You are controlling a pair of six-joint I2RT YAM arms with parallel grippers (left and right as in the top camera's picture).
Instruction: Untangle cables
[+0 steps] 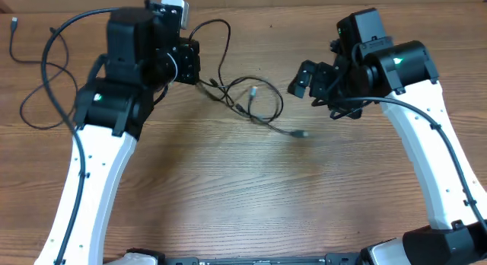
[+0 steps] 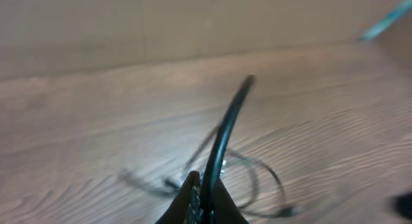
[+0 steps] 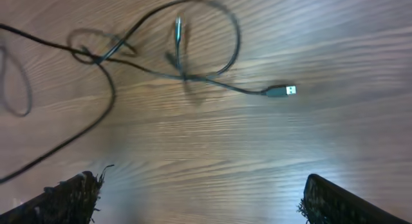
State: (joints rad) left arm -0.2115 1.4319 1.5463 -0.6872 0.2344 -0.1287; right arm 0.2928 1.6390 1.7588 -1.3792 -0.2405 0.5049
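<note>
Thin black cables point(image 1: 251, 101) lie looped and crossed in the middle of the wooden table, with a plug end point(image 1: 302, 133) pointing right. My left gripper point(image 1: 194, 67) is shut on one black cable point(image 2: 226, 127), which rises from between its fingers point(image 2: 205, 192); the tangle lies blurred beyond it. My right gripper point(image 1: 308, 78) is open and empty, hovering to the right of the tangle. In the right wrist view its fingers point(image 3: 193, 198) are spread wide above bare wood, with the loops point(image 3: 193, 44) and a silver-tipped USB plug point(image 3: 281, 91) ahead of them.
Another thin black cable point(image 1: 34, 82) loops at the far left of the table, its small plug point(image 1: 14, 23) near the back left corner. A white block point(image 1: 175, 7) is mounted on the left wrist. A wall runs along the table's far edge point(image 2: 193, 31).
</note>
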